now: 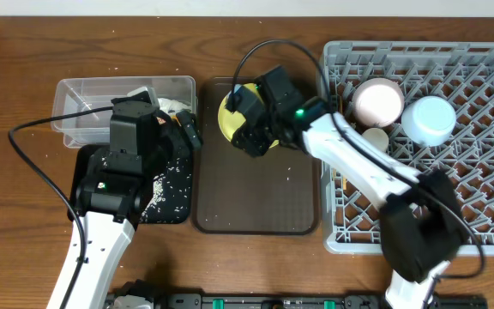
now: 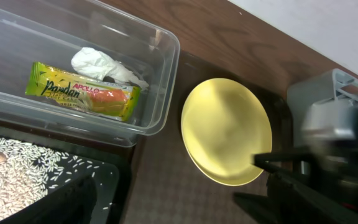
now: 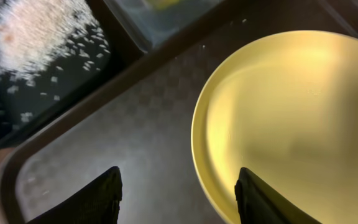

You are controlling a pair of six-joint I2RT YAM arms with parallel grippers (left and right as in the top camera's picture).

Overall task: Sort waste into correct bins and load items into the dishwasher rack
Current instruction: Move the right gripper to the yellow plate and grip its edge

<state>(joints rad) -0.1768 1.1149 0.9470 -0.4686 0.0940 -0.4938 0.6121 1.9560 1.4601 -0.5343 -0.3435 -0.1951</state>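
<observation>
Right gripper (image 3: 179, 173) poised low over the left rim of the plate (image 2: 225, 130), jaws apart and clamping nothing, one finger above the yellow surface, the other above the brown tray (image 1: 256, 197). Plate lying flat at that tray's far end, just beside the tub (image 1: 84, 94). Left gripper (image 1: 187, 129) spread wide and empty, hanging over the meeting of tub, black tray (image 1: 178, 215) and brown tray. Inside the clear tub, wrapper (image 2: 82, 93) flat on the floor with the crumpled tissue (image 2: 101, 65) touching it at the far side. Rice (image 2: 11, 177) scattered across the black tray, thickest toward its left. At the table's right, rack (image 1: 487, 172) carrying white bowl (image 1: 377, 100), blue bowl (image 1: 429, 118) and cup (image 1: 374, 137), all clustered in its far left part.
</observation>
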